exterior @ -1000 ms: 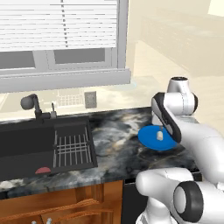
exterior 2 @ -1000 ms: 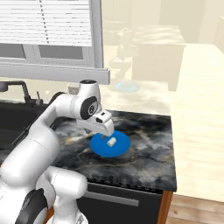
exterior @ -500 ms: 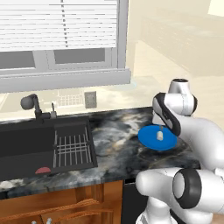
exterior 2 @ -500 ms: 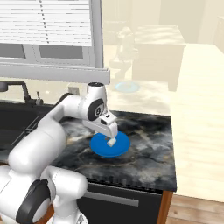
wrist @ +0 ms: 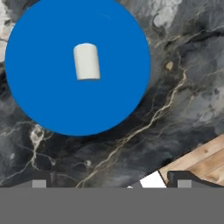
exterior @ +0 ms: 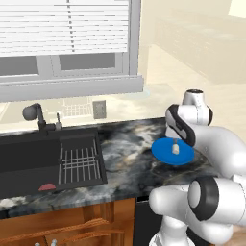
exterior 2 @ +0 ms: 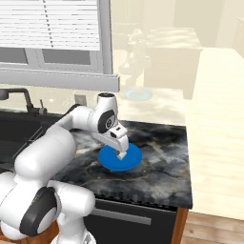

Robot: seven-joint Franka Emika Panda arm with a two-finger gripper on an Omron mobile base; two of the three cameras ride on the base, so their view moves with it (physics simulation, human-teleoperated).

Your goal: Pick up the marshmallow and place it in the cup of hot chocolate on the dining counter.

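Marshmallow (wrist: 86, 61) lies untouched on the blue plate (wrist: 48, 100). I've brought the gripper (exterior 2: 120, 148) lower over that plate, fingers (wrist: 38, 183) apart and empty; grasp comes next.

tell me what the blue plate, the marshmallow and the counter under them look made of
Blue plate: flat matte colour, maybe plastic or glazed ceramic. Marshmallow: soft-looking off-white matte stub. Counter: polished-looking dark stone, grey marbling with pale veins.

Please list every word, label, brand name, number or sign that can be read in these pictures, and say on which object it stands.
There are none: no readable text anywhere.
The marshmallow and the blue plate are plain.
The marbled counter carries only veins.
The small grey wall plate is blank.
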